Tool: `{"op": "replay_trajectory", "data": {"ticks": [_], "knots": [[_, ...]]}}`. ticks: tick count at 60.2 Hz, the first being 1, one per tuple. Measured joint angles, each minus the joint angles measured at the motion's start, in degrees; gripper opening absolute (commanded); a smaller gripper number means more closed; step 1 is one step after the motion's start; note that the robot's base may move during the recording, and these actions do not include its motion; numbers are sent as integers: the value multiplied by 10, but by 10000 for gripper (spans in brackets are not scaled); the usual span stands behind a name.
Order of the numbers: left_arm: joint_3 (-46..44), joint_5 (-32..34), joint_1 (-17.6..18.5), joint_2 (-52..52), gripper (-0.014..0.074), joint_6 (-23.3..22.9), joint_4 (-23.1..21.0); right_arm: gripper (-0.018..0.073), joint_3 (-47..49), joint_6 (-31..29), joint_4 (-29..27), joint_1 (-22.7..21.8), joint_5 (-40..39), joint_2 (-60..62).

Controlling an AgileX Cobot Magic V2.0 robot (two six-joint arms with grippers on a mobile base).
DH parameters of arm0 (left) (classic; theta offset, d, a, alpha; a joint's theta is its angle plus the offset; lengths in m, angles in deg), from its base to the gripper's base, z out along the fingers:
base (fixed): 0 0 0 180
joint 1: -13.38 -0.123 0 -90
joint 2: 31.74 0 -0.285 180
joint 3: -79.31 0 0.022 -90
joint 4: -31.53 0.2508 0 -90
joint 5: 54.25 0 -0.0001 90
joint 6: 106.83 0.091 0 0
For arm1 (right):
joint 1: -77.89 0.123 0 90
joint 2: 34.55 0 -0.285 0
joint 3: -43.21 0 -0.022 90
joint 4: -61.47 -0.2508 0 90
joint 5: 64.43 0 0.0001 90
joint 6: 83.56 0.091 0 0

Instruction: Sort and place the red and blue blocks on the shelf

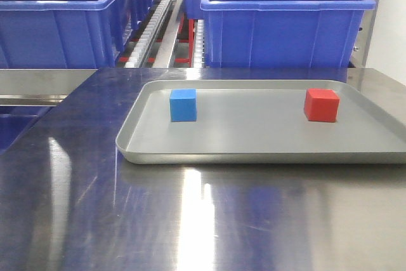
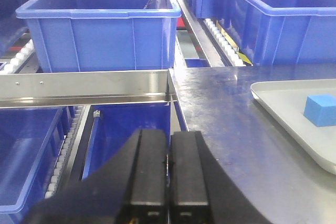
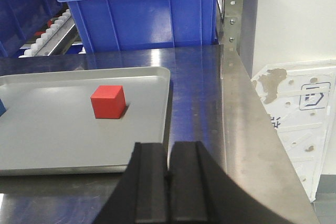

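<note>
In the front-facing view, a shallow silver tray is seen lying on the glossy steel desk. The blue block is placed on the left part of the tray and the red block on the right part. They are well apart, and both sit flat on the tray floor. Behind the desk the shelf is visible with its roller tracks. Large blue bins are standing on it.

In the left wrist view, the left fingers are shown at the lower edge. They are pressed together with only a thin line between them, and nothing is held. They are located over the gap between the desk and a lower blue bin. The flat front rail of the shelf is seen ahead of them. The blue block is seen far to the right on the tray, well apart from the fingers.

In the right wrist view, the right fingers are also closed against each other and nothing is gripped. They are positioned near the front right corner of the tray. The red block rests on the tray ahead of them and a little to the left, and it is not touched. Behind the tray a blue bin is standing on the shelf. A grey upright post with screws is seen at the bin's right side.
</note>
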Motion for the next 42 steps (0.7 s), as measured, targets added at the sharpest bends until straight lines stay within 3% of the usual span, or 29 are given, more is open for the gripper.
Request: {"op": "replay_trajectory", "data": {"ticks": [42], "knots": [[0,0,0,0,140,0,0,73,0,0,0,0,0,0]]}}
